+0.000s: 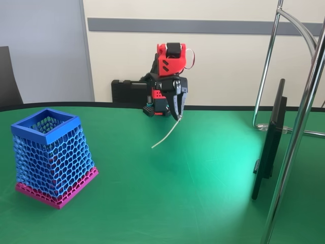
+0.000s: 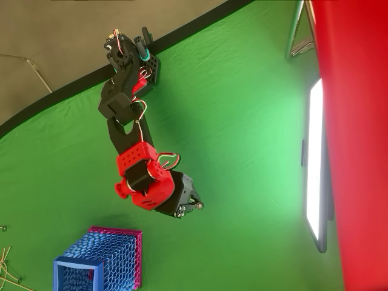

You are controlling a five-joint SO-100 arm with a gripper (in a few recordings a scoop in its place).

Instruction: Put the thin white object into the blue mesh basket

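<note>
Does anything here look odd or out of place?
Only one thing: the thin whitish flexible stick dangles slantwise from the red-and-black gripper, off the green table. The blue honeycomb mesh basket stands upright and intact.

Fixed view faces the arm point(image 1: 170, 76) across the table point(image 1: 203, 173); overhead view looks down, both sharing the basket point(image 1: 51, 155)

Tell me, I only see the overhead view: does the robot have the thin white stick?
Observer: Yes. In the fixed view the gripper pinches the thin white object by its top end.
Operator: Is it dangling?
Observer: It slants down and to the left from the fingertips.
Operator: Is the basket standing up?
Observer: Yes. The blue mesh basket stands upright on its pink base, opening upward, left of the arm.
</note>
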